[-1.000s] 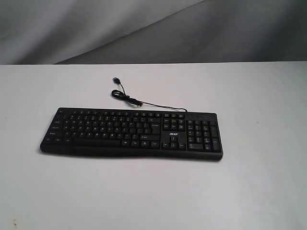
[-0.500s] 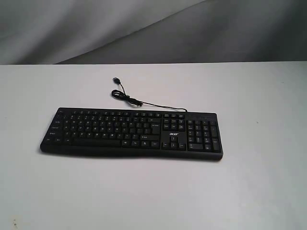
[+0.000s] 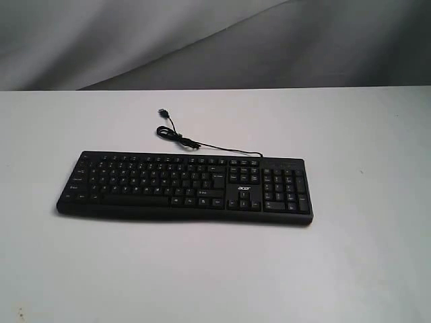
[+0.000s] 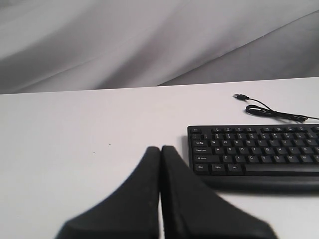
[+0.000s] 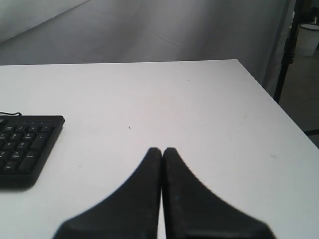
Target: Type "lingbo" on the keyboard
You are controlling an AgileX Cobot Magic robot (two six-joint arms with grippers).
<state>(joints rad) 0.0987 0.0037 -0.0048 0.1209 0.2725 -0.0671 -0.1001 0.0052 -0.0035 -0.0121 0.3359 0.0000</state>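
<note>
The black full-size keyboard (image 3: 185,187) lies flat on the white table (image 3: 350,269), number pad at its right end. Its thin black cable (image 3: 195,143) curls away behind it to a loose plug. Neither arm shows in the exterior view. In the left wrist view my left gripper (image 4: 160,148) is shut with nothing in it, held well above the table and back from the keyboard. In the right wrist view my right gripper (image 5: 162,149) is shut and empty too, held up and back in the same way.
Grey cloth (image 3: 215,40) hangs behind the table's far edge. The right wrist view shows the table's right edge (image 5: 279,107), with a dark stand (image 5: 286,50) and a white bin (image 5: 309,37) on the floor past it.
</note>
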